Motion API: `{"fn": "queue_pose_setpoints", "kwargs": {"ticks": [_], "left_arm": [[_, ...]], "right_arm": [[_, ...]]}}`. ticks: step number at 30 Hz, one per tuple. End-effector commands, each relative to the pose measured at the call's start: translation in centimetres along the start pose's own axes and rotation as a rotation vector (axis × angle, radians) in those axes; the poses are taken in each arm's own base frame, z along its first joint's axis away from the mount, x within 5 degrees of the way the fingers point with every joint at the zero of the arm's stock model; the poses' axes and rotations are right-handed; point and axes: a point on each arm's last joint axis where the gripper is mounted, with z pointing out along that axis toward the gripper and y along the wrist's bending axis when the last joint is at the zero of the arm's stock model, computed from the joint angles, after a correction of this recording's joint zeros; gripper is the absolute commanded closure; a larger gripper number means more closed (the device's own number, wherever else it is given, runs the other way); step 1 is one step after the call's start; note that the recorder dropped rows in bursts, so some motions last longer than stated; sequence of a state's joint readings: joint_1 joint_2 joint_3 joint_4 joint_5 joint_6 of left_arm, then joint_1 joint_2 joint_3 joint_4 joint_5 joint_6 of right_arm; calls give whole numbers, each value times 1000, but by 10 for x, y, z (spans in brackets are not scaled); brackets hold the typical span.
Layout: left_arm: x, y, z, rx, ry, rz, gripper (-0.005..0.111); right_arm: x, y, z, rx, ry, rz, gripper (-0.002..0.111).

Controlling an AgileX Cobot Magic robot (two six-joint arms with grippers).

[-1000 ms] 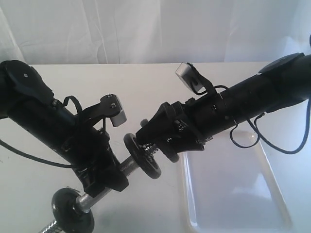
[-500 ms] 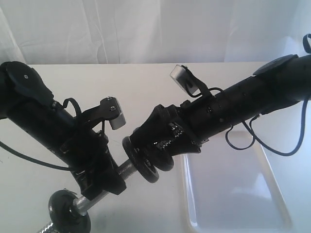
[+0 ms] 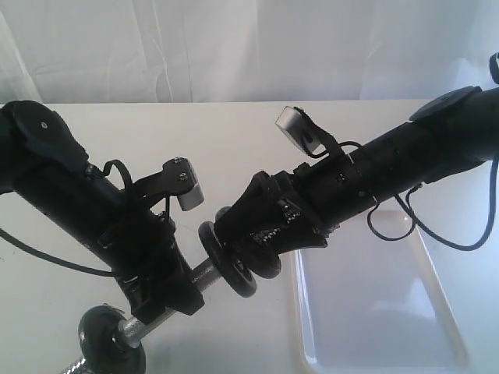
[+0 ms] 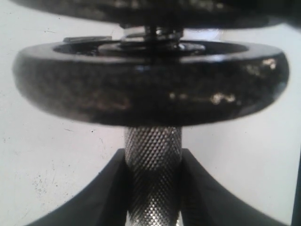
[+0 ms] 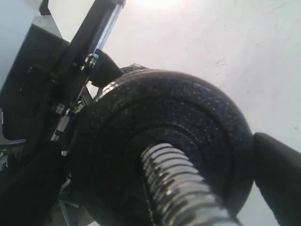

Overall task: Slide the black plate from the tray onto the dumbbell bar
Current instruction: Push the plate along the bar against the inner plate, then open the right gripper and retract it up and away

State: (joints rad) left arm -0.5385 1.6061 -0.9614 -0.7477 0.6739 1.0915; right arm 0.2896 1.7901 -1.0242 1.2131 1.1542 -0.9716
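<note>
Black plate (image 3: pixel 232 274) sits on the dumbbell bar (image 3: pixel 204 274), not in the tray (image 3: pixel 374 312). The bar goes right thru its middle hole. In the R wrist view the shiny screw end of the bar (image 5: pixel 174 188) pokes out of the plate (image 5: pixel 188 117) toward the cam. In the L wrist view the plate (image 4: pixel 150 84) shows its edge, fat & round, w/ the bumpy silver bar (image 4: pixel 153 155) coming out of it.

L gripper (image 3: pixel 187 290) is closed tight on the bar, just beside the plate. Its two black fingers (image 4: pixel 110 193) hug the bumpy part, one on each side. The bar is up off the table (image 3: pixel 234 148) & tilted. The plate end is higher & the other end points down to the near left corner. A 2nd black disc (image 3: pixel 113 347) is on that low end.

R gripper (image 3: pixel 245 249) comes in from the right & its tip is around the plate. One black finger (image 5: pixel 277 179) is right beside the plate's rim. Can't tell if it presses the rim or is loose, it's too dark & close. The other finger is hidden.

The tray lies flat on the table at the right, under the R arm, apart from the plate. It is white & shiny w/ a low rim. A white cloth (image 3: pixel 234 47) hangs at the back.
</note>
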Motion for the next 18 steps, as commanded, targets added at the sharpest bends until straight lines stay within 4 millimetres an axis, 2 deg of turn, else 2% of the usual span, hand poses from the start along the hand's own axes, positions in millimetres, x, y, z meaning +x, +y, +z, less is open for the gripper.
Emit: {"fn": "queue_pose_setpoints", "kwargs": {"ticks": [1,18], "left_arm": [[-16,-9,-12,29,-120,-45,107],[-16,-9,-12,29,-120,-45,107]], "right_arm": [[-2,10,-7,-59,0,-30,3],[0,1,-12,7,12,-42,3]]}}
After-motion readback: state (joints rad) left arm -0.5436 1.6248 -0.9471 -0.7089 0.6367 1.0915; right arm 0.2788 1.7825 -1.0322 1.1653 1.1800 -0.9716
